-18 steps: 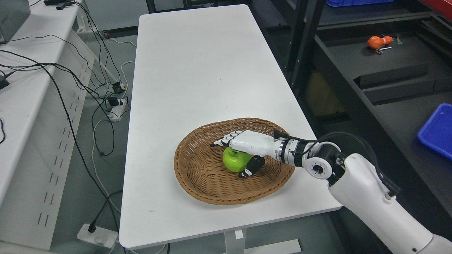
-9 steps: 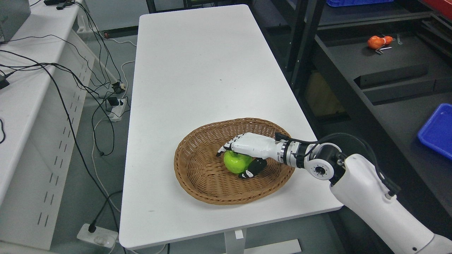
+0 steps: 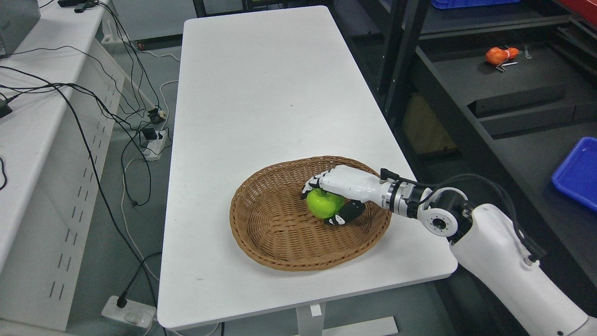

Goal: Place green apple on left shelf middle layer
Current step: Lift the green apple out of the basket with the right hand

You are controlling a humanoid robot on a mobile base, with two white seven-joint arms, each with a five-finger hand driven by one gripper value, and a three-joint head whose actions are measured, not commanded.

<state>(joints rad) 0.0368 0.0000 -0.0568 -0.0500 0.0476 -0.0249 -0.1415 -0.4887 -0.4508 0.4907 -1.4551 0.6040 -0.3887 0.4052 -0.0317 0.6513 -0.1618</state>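
White table (image 3: 261,93), wicker basket (image 3: 261,233) near front-rt edge

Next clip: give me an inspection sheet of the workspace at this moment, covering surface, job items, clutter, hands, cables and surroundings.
Surface: white table, bare except for a wicker basket at its near end.
Job's things: green apple in the basket, right of its centre.
Clutter: nothing seen on the table.
Hands: right hand curled over the apple, thumb below it; left hand not in view.
Cables: black cables hang off the white bench on the left to power strips on the floor.
Surroundings: dark shelving on the right holds an orange object and a blue tray.
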